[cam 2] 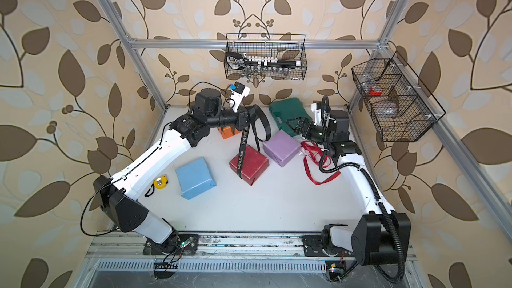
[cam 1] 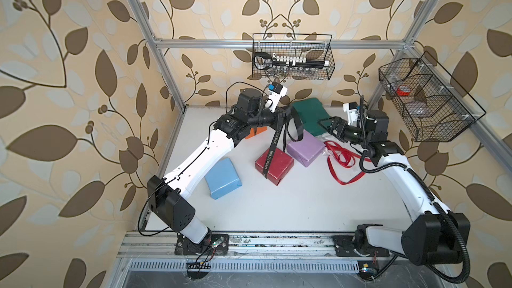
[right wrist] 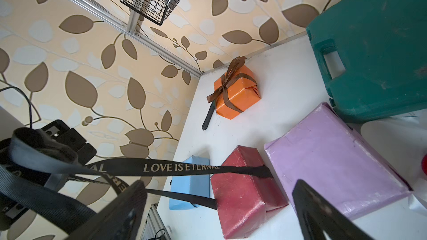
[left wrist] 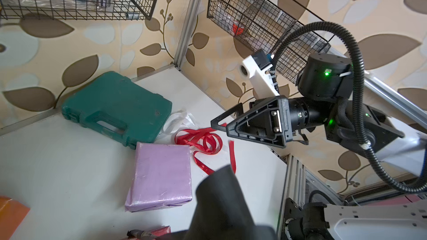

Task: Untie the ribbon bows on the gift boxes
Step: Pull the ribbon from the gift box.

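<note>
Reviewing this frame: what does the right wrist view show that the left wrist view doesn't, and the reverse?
Only the right wrist: the brown bow still tied on the orange box, the light blue box, and the lettering on the black ribbon. Only the left wrist: the whole right gripper, open, and the red ribbon's loose coils on the table. Both: the lilac box and the green case.

Left pincer (cam 1: 281, 117) raised, clamped on the black ribbon (cam 1: 273, 146); right pincer (left wrist: 219, 126) level, jaws wide apart, holding nothing.
</note>
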`<move>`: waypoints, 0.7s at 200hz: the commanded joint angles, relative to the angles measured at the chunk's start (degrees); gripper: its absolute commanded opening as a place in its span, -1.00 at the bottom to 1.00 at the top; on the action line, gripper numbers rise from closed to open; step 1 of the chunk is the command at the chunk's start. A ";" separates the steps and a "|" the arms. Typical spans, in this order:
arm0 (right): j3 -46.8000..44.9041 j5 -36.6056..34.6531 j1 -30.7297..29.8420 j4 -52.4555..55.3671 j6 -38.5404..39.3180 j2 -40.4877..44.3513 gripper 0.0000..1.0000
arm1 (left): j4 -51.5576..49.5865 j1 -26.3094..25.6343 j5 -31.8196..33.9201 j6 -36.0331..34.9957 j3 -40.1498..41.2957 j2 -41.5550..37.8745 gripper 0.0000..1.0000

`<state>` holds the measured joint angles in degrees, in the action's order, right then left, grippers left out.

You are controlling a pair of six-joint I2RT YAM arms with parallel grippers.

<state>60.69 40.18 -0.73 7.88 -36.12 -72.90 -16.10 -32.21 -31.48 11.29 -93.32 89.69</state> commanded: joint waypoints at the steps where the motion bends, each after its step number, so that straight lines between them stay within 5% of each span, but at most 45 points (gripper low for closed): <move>1: -0.30 -0.11 -0.23 0.03 0.70 -0.16 0.98 | 2.43 -0.31 -2.24 1.30 -4.19 -1.12 -1.00; 84: -4.80 -3.18 -7.83 -5.62 7.97 2.89 0.99 | 0.19 -0.27 -2.99 1.24 -15.13 1.77 -1.00; 140: -8.54 -8.64 -15.48 -17.95 19.93 3.74 0.93 | 4.25 -0.25 -3.75 5.02 -4.53 0.18 -1.00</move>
<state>52.60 35.22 -14.63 -2.15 -23.73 -68.69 -15.33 -32.29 -33.26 13.61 -102.06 91.35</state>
